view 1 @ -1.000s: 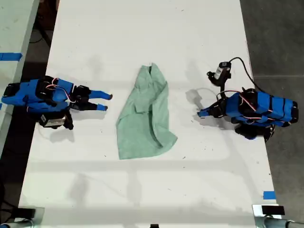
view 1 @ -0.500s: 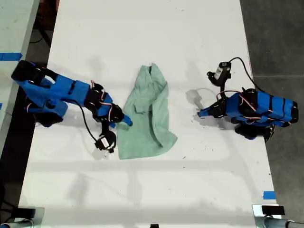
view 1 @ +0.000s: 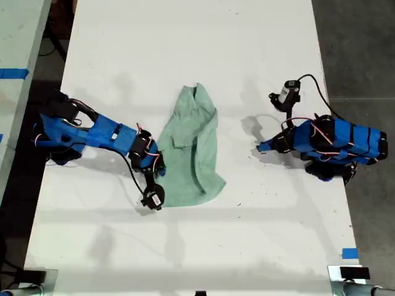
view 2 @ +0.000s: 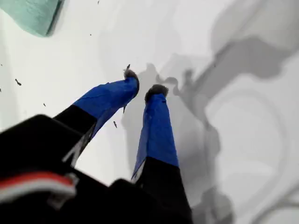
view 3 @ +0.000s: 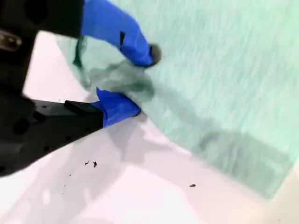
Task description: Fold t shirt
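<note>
With its edge between spread second gripper (view 3: 140,81) fingers (view 3: 119,106), t shirt (view 1: 194,151) flat, first gripper (view 2: 142,88) fingers apart, well clear.

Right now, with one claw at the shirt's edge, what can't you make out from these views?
- Whether my second claw has pinched the t shirt: the second wrist view is motion-blurred at the fabric edge.
- The same claw in the exterior view: hidden under its own arm.
- The shirt's sleeves and collar: folded under, crumpled.
- Most of the shirt in the first wrist view: cut off by the edge beyond my first claw.
</note>
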`<state>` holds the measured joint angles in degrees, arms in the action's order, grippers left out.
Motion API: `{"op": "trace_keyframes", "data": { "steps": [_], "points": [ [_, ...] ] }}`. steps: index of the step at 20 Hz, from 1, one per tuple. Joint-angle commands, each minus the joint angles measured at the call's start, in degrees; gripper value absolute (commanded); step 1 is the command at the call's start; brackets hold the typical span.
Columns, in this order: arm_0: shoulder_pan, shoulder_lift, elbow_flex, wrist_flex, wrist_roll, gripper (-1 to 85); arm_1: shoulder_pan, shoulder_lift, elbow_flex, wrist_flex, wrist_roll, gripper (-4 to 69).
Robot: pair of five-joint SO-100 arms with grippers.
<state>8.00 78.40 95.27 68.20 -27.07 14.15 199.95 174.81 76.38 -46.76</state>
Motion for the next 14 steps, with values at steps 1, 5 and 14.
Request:
{"op": "trace_keyframes", "data": {
  "steps": [1, 5, 14],
  "points": [
    [0.44, 1.76, -1.67, 4.75, -1.49, -0.3, 0.09, 0.79, 3.16, 0.18, -0.79, 6.6],
    [-2.90, 10.72, -2.90, 16.88, -0.26, -0.3, 0.09, 0.79, 3.16, 0.18, -0.79, 6.6],
    [-8.53, -5.54, -39.81, 17.49, 23.73, -0.3, 0.09, 0.79, 3.16, 0.18, -0.79, 6.6]
  ]
}}
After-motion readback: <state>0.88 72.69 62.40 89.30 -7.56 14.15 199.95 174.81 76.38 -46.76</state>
